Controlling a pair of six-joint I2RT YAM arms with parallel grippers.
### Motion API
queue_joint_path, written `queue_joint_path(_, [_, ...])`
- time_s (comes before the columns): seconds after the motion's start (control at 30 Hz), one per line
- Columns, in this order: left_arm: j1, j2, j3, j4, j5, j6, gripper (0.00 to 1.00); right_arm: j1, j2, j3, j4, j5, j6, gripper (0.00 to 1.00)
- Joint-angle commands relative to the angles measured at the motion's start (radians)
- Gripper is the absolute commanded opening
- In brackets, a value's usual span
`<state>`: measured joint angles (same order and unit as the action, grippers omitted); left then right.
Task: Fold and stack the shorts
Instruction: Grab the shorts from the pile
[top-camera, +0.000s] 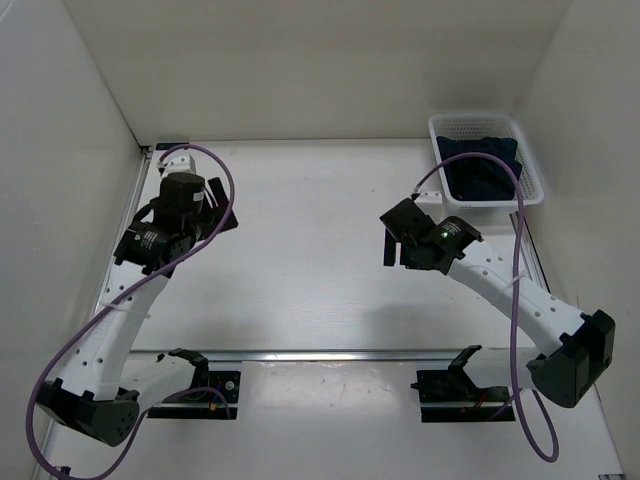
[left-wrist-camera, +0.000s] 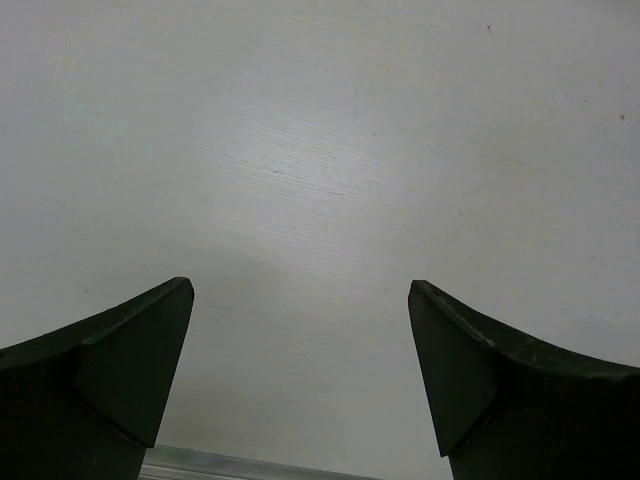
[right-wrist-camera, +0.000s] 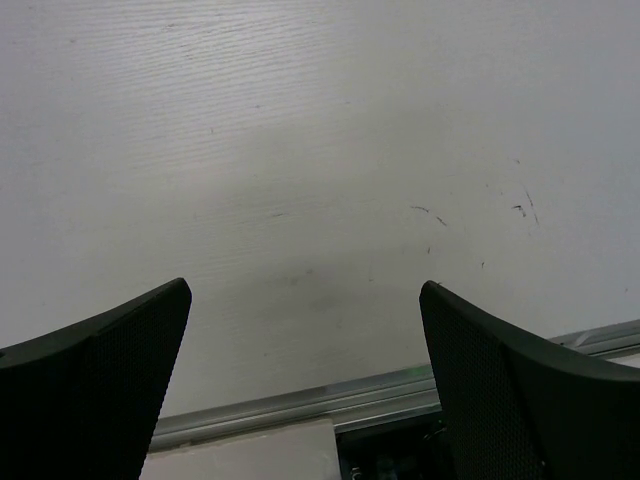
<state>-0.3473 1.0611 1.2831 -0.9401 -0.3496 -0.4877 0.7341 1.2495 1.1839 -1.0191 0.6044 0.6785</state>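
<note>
The dark navy shorts (top-camera: 480, 168) lie bunched inside the white mesh basket (top-camera: 534, 180) at the back right of the table. My left gripper (top-camera: 222, 215) is open and empty at the back left, over bare table; its jaws stand wide apart in the left wrist view (left-wrist-camera: 300, 300). My right gripper (top-camera: 392, 238) is open and empty, right of the table's middle and in front-left of the basket; the right wrist view (right-wrist-camera: 305, 295) shows only bare table between its jaws. The shorts show in neither wrist view.
White walls enclose the table on the left, back and right. A metal rail (top-camera: 330, 354) runs across the near edge, also seen in the right wrist view (right-wrist-camera: 300, 405). Purple cables loop along both arms.
</note>
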Motion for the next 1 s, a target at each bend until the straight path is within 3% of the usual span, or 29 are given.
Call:
queue_joint_path(0.0, [-0.001, -0.016, 0.021, 0.021, 0.038, 0.035, 1.0, -0.002, -0.005, 0.033, 0.011, 0.057, 0.016, 1.0])
queue_joint_path(0.2, [-0.001, 0.005, 0.048, 0.021, 0.089, 0.035, 1.0, -0.065, -0.005, 0.094, 0.068, 0.058, -0.057, 1.0])
queue_joint_path(0.37, [-0.01, 0.014, 0.048, 0.021, 0.121, 0.035, 1.0, -0.37, 0.068, 0.244, 0.138, -0.101, -0.218, 1.0])
queue_joint_path(0.5, [-0.01, 0.014, 0.038, 0.046, 0.11, 0.035, 1.0, -0.647, 0.261, 0.42, 0.163, -0.34, -0.272, 1.0])
queue_joint_path(0.6, [-0.01, 0.054, 0.048, 0.046, 0.11, 0.035, 1.0, -0.743, 0.437, 0.587, 0.172, -0.445, -0.272, 1.0])
queue_joint_path(0.8, [-0.01, 0.118, 0.07, 0.046, 0.089, 0.035, 1.0, -0.844, 0.829, 0.978, 0.163, -0.691, -0.261, 1.0])
queue_joint_path(0.97, [-0.01, 0.152, 0.099, 0.046, 0.098, 0.035, 1.0, -0.855, 1.088, 1.21, 0.152, -0.723, -0.214, 0.93])
